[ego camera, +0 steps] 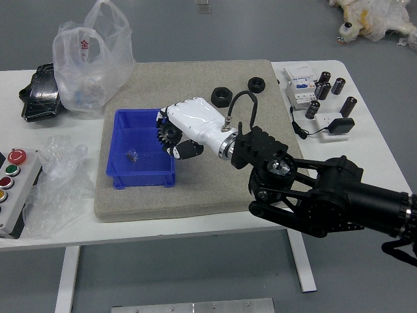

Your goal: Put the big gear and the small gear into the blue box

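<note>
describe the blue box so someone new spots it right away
On the white table lies a greyish mat. The blue box stands toward its left side, the right hand reaching over it. Nothing else on the mat is blue.

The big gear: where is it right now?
In the head view, the big gear is in the robot's right hand, over the right side of the blue box.
</note>
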Robot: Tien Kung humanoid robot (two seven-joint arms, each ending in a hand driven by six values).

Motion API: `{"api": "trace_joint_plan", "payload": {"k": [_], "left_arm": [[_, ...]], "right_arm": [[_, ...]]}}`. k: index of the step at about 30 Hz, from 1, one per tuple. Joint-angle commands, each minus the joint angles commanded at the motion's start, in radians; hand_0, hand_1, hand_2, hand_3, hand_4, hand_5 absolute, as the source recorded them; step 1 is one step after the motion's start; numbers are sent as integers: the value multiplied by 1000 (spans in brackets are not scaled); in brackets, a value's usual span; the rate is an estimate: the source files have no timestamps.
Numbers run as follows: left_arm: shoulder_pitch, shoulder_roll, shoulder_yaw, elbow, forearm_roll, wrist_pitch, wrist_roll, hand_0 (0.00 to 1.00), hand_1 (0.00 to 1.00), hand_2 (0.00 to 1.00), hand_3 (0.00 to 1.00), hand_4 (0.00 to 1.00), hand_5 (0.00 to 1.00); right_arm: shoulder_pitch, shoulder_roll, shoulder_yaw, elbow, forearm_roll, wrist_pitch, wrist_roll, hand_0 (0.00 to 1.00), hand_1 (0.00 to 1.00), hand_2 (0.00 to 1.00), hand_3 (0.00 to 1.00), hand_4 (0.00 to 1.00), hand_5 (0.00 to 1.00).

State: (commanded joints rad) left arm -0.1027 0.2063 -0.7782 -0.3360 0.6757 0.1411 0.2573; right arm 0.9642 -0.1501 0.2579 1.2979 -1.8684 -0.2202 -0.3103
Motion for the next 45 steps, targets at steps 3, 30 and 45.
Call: {"api": "trace_joint_plan", "payload": {"k": [3, 30, 45], "left_arm": [[0, 0, -5, -1, 8, -2, 5, 646, 602, 602, 686, 645, 302], [-2, -1, -11, -4, 16, -2, 12, 646, 603, 601, 684, 644, 299], [-1, -3, -9, -4, 16, -2, 10, 646, 602, 601, 684, 645, 299]], "right_arm": [[26, 31, -26, -15, 9, 1, 2, 327, 466, 351, 382, 129, 2], [23, 127, -113, -157, 102, -12, 24, 461, 758, 802, 736, 583, 198], [2, 114, -73, -182, 103, -25, 25, 472, 781, 826, 774, 635, 194]]}}
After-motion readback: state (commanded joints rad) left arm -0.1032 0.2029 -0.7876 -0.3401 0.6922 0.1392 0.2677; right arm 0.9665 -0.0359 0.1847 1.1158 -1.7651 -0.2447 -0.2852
